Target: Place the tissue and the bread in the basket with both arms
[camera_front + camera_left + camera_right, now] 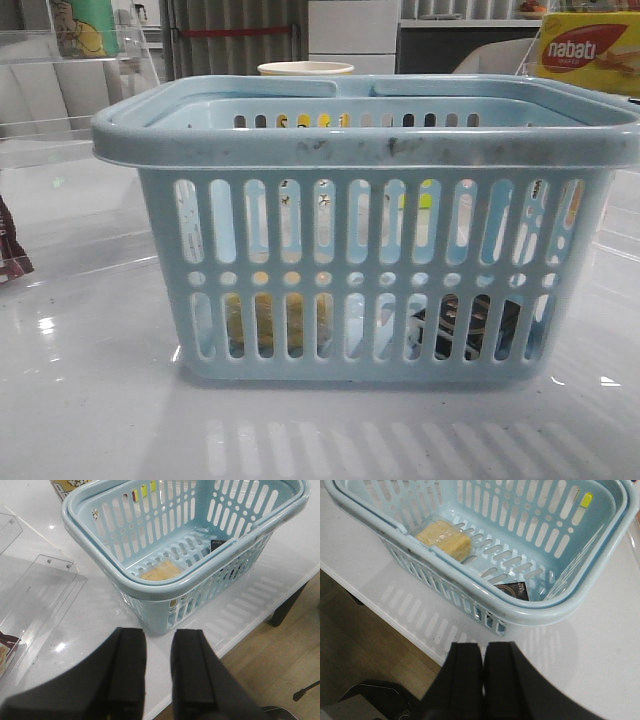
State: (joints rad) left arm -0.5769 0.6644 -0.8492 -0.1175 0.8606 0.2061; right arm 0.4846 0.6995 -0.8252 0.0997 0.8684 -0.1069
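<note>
The light blue basket (360,140) stands in the middle of the white table and fills the front view. The bread (445,540), a pale yellow wrapped loaf, lies on the basket floor at one end; it also shows in the left wrist view (161,572) and through the slots (262,325). The tissue (515,590), a small dark packet, lies on the floor at the other end, also seen in the left wrist view (220,545) and the front view (465,325). My left gripper (159,640) is open and empty, back from the basket. My right gripper (483,647) is shut and empty over the table's front edge.
A yellow-red nabati box (585,50) stands at the back right. A paper cup (305,69) stands behind the basket. Clear acrylic stands (45,595) sit left of the basket, with a dark reddish wrapper (12,255) at the left edge. The table's front edge (395,625) drops to wooden floor.
</note>
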